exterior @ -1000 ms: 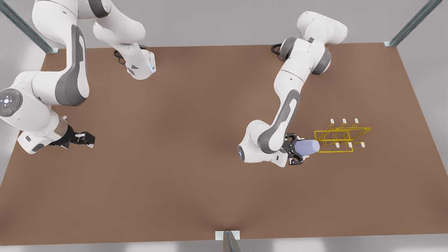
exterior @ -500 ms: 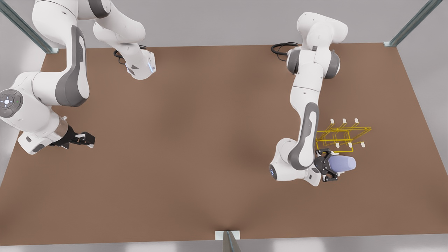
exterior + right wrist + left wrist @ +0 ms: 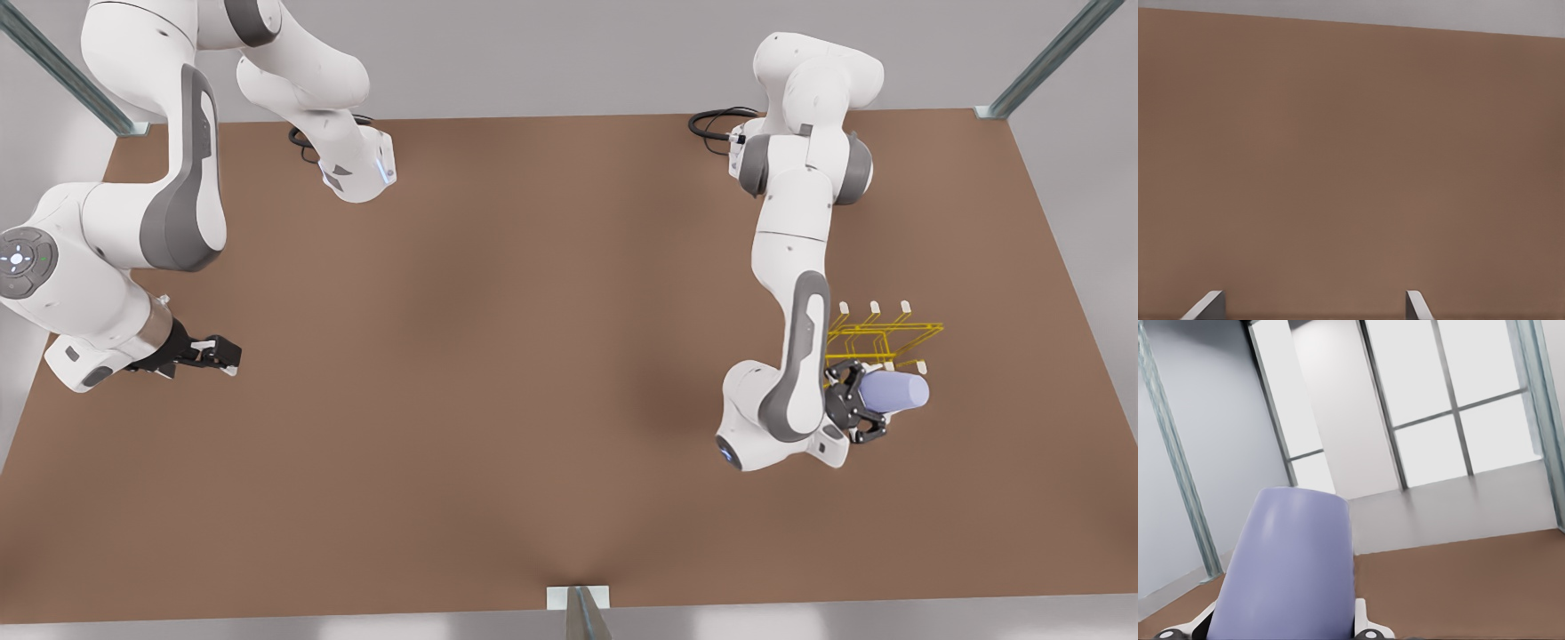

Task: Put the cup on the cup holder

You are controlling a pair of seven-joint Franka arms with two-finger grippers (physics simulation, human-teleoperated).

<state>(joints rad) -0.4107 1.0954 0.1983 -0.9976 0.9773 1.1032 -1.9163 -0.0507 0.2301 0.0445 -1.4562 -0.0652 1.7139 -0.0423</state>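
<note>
Left gripper [image 3: 861, 411] clamped on cup [image 3: 896, 391], cup beside cup holder [image 3: 898, 331], right gripper [image 3: 216, 354] open, idle.

left gripper [image 3: 876, 404] — clamped on the cup [image 3: 896, 392], wrist turned sideways, arm bent down at the front view's right | right gripper [image 3: 229, 354] — fingers [image 3: 1207, 306] spread apart, held high above the table, arm waiting
</note>
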